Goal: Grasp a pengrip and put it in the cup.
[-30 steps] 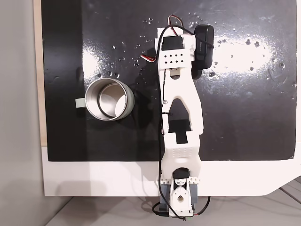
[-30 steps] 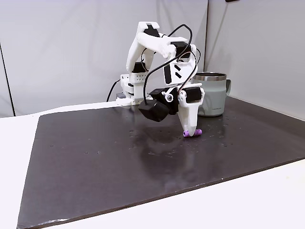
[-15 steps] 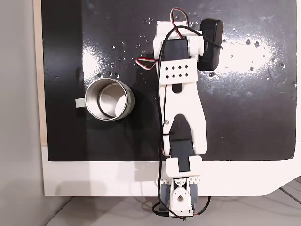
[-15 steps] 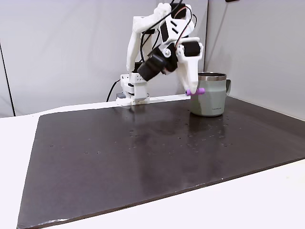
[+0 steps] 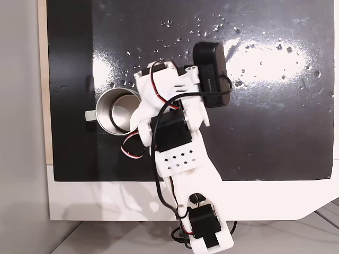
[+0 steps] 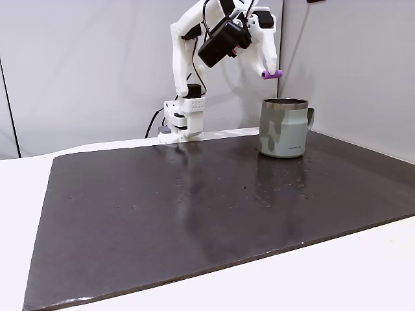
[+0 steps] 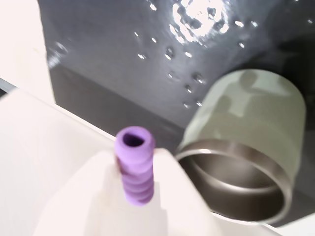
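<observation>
From above, the white arm (image 5: 175, 137) leans over the cup (image 5: 108, 108) on the black mat (image 5: 275, 121). From the side, the claw (image 6: 270, 73) pinches the purple pengrip (image 6: 273, 74) high above the cup (image 6: 283, 127). In the wrist view, the pengrip (image 7: 134, 164) sits clamped between pale fingers (image 7: 184, 196), the cup (image 7: 246, 167) just beside.

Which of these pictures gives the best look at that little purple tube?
The wrist view: the purple tube is close up, ribs and hollow end plain, pinched in the claw. In a fixed view from the side it is a small speck above the cup. From above, the arm hides it.
</observation>
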{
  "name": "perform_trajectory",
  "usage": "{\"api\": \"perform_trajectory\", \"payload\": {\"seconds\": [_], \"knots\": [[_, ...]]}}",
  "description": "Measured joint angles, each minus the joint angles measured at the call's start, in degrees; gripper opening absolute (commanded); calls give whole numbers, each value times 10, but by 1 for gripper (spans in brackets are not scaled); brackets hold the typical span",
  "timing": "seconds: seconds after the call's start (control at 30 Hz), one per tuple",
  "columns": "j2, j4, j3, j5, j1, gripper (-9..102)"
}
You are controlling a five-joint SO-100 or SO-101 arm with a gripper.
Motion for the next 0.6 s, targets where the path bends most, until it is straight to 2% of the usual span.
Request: {"api": "perform_trajectory", "payload": {"seconds": [0.2, 0.47, 0.6], "knots": [[11, 16, 62, -21, -75, 0], [8, 36, 73, -41, -164, 0], [-2, 39, 77, -41, -178, 0]]}}
